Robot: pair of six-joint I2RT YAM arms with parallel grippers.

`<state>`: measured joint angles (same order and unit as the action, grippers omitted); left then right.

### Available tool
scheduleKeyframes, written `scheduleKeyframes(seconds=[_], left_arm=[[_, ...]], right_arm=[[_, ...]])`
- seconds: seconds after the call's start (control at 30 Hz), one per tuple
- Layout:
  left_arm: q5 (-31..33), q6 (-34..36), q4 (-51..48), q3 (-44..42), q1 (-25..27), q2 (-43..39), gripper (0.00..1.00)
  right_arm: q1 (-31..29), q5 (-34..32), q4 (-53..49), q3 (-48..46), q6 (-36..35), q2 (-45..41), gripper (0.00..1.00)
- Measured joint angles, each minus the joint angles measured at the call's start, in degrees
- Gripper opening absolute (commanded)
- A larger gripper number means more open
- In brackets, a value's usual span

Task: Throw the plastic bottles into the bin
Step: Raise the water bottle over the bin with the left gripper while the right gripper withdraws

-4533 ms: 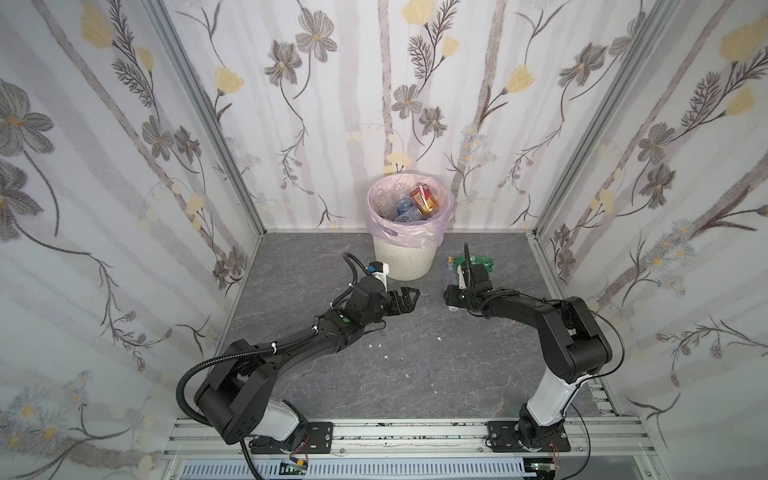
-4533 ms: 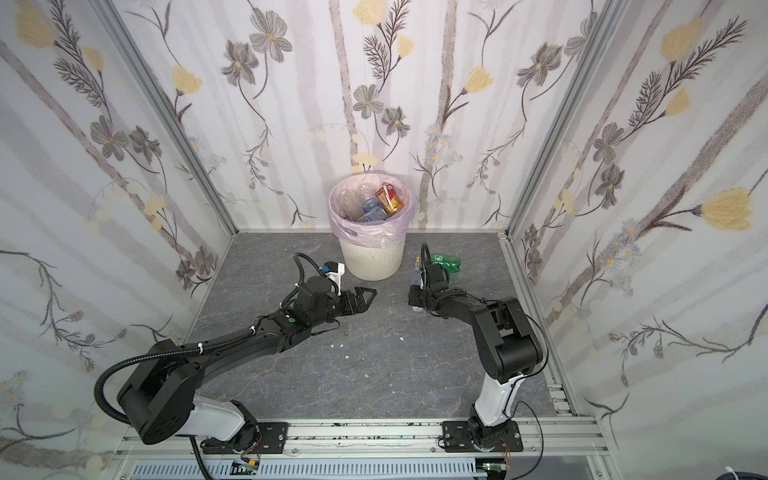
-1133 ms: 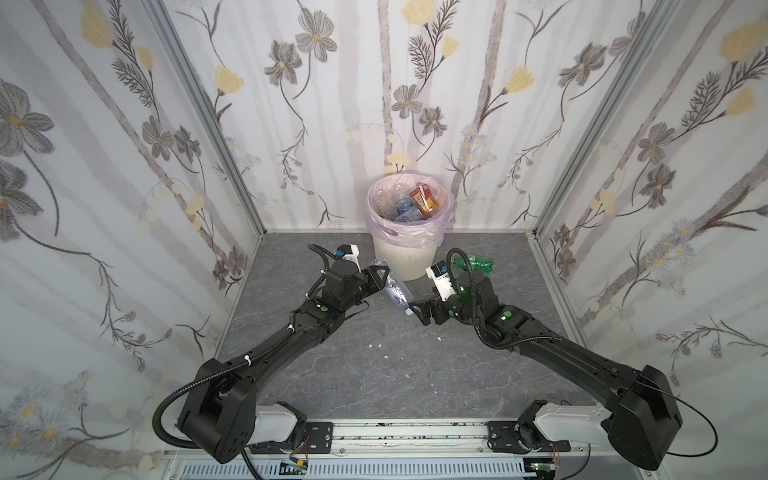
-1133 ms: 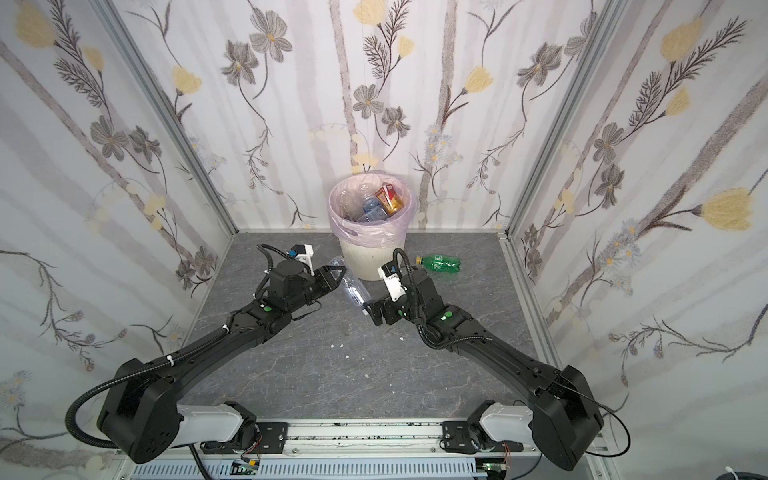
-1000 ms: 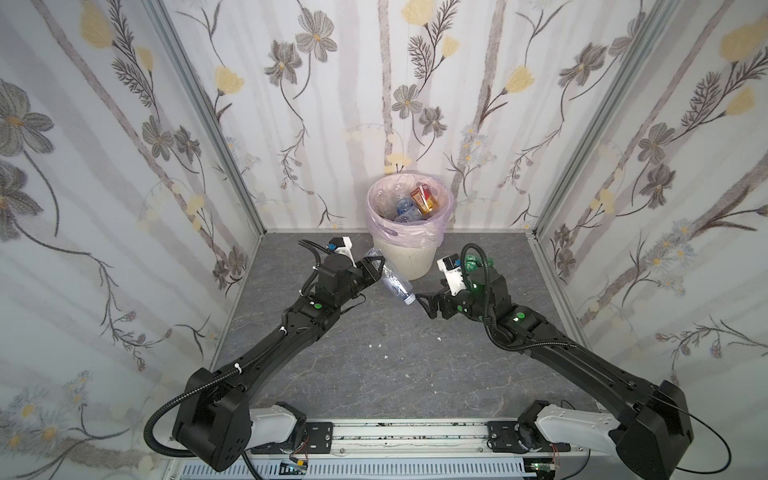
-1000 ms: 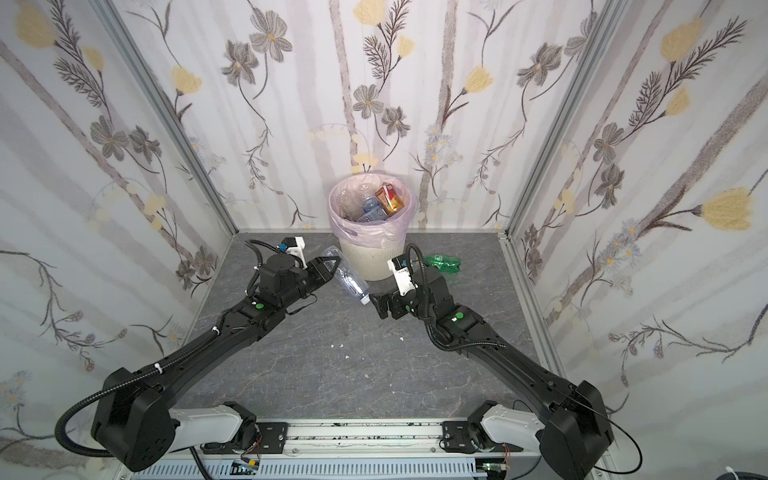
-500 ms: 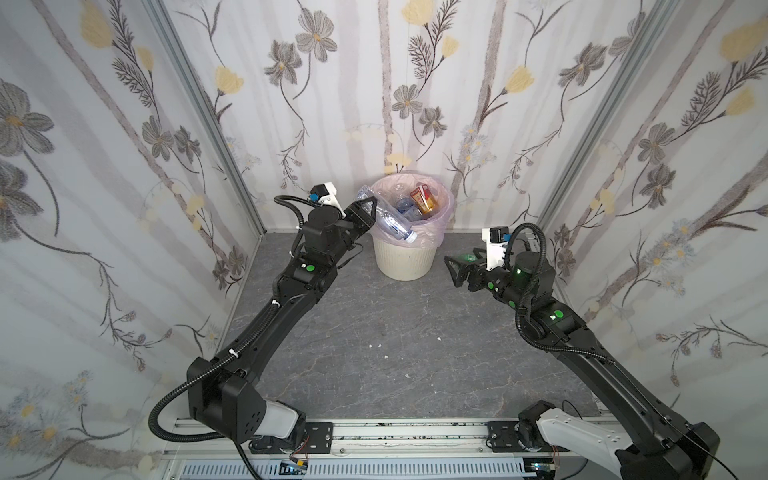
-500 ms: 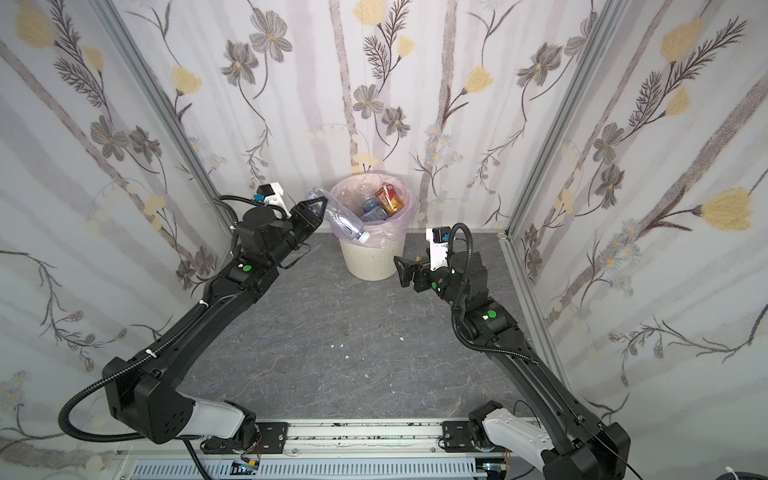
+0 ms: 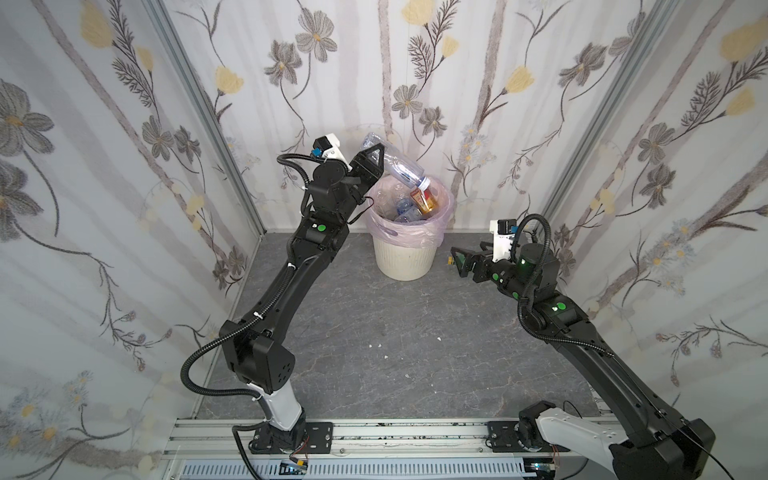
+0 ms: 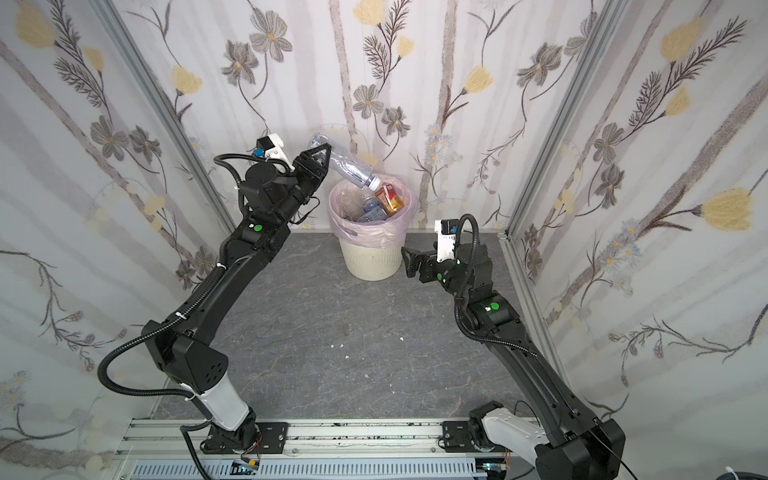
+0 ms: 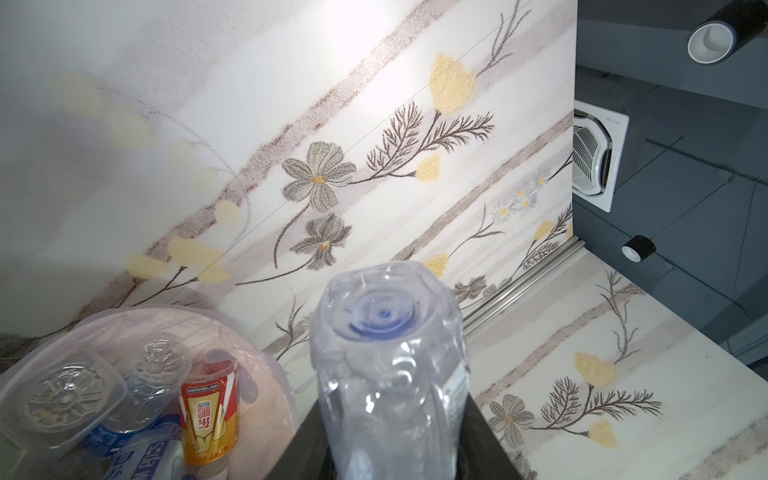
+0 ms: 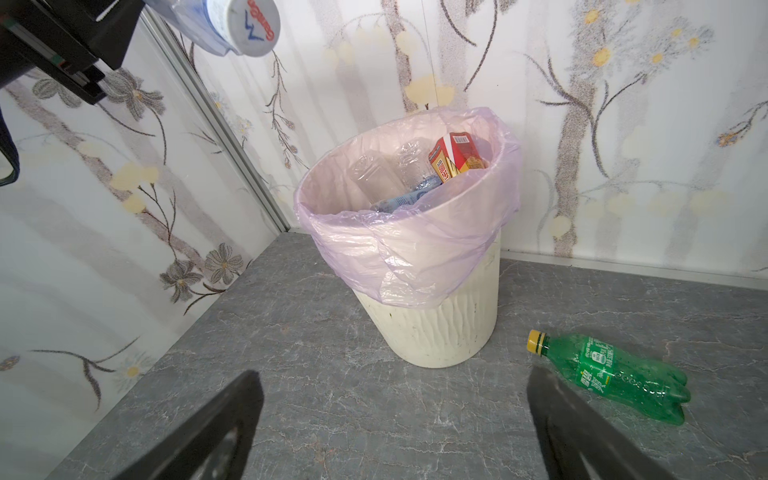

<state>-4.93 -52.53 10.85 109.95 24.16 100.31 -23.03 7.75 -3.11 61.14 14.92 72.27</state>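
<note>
Above the bin (image 9: 405, 259), near its edge, the left end effector (image 9: 371, 161) clamps a clear bottle (image 9: 402, 169), cap downward; released off-centre, it may clip the rim and bounce out. The right end effector (image 9: 460, 259) gapes empty.

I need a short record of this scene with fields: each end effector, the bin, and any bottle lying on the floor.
Left end effector: shut on the clear bottle, raised, cap tilted down toward the bin
Right end effector: open, empty, beside the bin
In bin: red-and-gold drink container among clear bottles
Floor: green bottle on its side, beside the bin
</note>
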Motion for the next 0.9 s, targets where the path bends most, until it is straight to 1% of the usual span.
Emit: scheduleKeyframes(seconds=[0.27, 0.47, 0.5, 0.53, 0.6, 0.63, 0.67, 0.77, 0.83, 0.9], left_arm=[[-1.2, -1.9, 0.0, 7.5, 0.0, 4.9, 0.4], [-2.4, -2.9, 0.1, 11.0, 0.1, 8.1, 0.4], [-2.4, -3.0, 0.4, 11.1, 0.1, 8.8, 0.43], [-2.6, -3.0, 0.8, 11.1, 0.1, 9.7, 0.5], [-3.5, -3.8, 1.8, 10.7, -0.1, 12.6, 0.74], [-4.8, -4.5, 1.6, 10.1, -0.2, 14.2, 0.88], [-5.7, -4.8, 0.1, 9.6, -0.4, 15.9, 0.99], [-5.9, -5.2, -8.2, 8.4, -0.6, 18.0, 1.0], [-6.1, -4.4, -9.8, 8.8, -0.7, 17.5, 1.0], [-6.4, -3.3, -10.1, 9.3, -0.6, 15.3, 1.0]], right_arm=[[0.7, 1.6, -1.0, 2.2, 0.0, 2.6, 1.0], [1.9, 2.4, -1.6, 3.1, 0.0, 3.6, 1.0], [2.0, 2.4, -1.6, 3.1, 0.0, 3.8, 1.0], [2.0, 2.4, -1.6, 3.0, 0.0, 4.1, 1.0], [2.1, 2.8, -1.4, 2.8, 0.3, 4.7, 1.0], [2.2, 2.9, -1.5, 2.7, 0.6, 5.1, 1.0], [2.3, 3.3, -1.5, 2.6, 0.7, 5.5, 1.0], [2.3, 4.1, -1.4, 2.3, 1.1, 5.6, 1.0], [2.3, 4.3, -1.3, 2.0, 1.1, 5.6, 1.0], [2.4, 4.5, -1.4, 1.9, 1.2, 5.7, 1.0]])
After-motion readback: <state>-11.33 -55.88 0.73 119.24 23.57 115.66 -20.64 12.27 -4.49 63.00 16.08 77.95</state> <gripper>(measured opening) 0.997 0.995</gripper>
